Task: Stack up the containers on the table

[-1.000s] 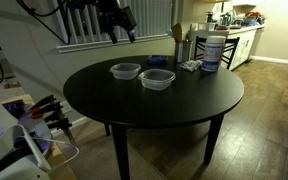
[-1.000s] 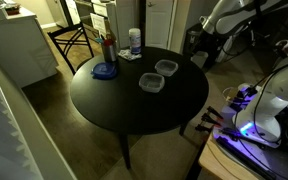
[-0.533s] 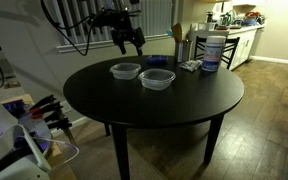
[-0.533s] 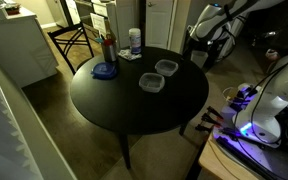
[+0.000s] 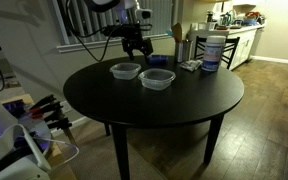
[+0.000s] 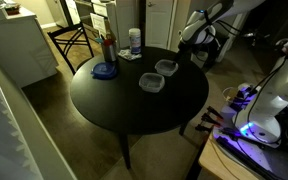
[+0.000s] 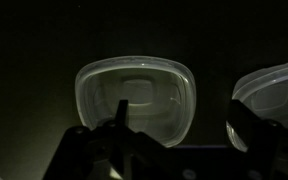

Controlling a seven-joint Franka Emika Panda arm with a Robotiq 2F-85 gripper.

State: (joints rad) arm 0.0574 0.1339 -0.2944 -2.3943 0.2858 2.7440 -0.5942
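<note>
Two clear plastic containers sit side by side on the dark round table. One container lies nearer the table's edge under the arm; the other container lies beside it. In the wrist view the first container fills the middle and the second shows at the right edge. My gripper hovers above and just beyond the first container, open and empty. Its two dark fingers frame the lower part of the wrist view.
A tall white canister with a blue label stands at the table's edge, with a flat blue dish and small items near it. A chair and cabinets stand beyond the table. Equipment with purple lights sits nearby.
My arm has swung in and down from outside the table toward the nearer container. The containers have not moved.
</note>
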